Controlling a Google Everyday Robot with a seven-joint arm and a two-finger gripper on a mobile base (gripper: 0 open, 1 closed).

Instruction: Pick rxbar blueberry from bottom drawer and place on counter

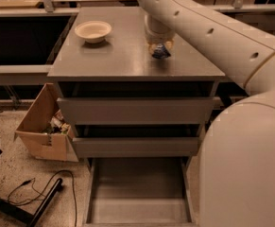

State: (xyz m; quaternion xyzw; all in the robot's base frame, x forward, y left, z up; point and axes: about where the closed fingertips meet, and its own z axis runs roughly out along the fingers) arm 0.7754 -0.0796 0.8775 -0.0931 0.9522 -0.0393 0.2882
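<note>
The gripper (159, 46) hangs low over the counter (113, 58), right of the bowl (93, 31). Its fingers are opening around the rxbar blueberry (161, 53), which pokes out below the fingertips, tilted. Its long axis cannot be told. The bottom drawer (137, 207) stands open.

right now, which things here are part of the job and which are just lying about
Job: rxbar blueberry, being released by the hand over the counter; open bottom drawer.
Lying about: bowl on the counter; cardboard box and cable on the floor.
</note>
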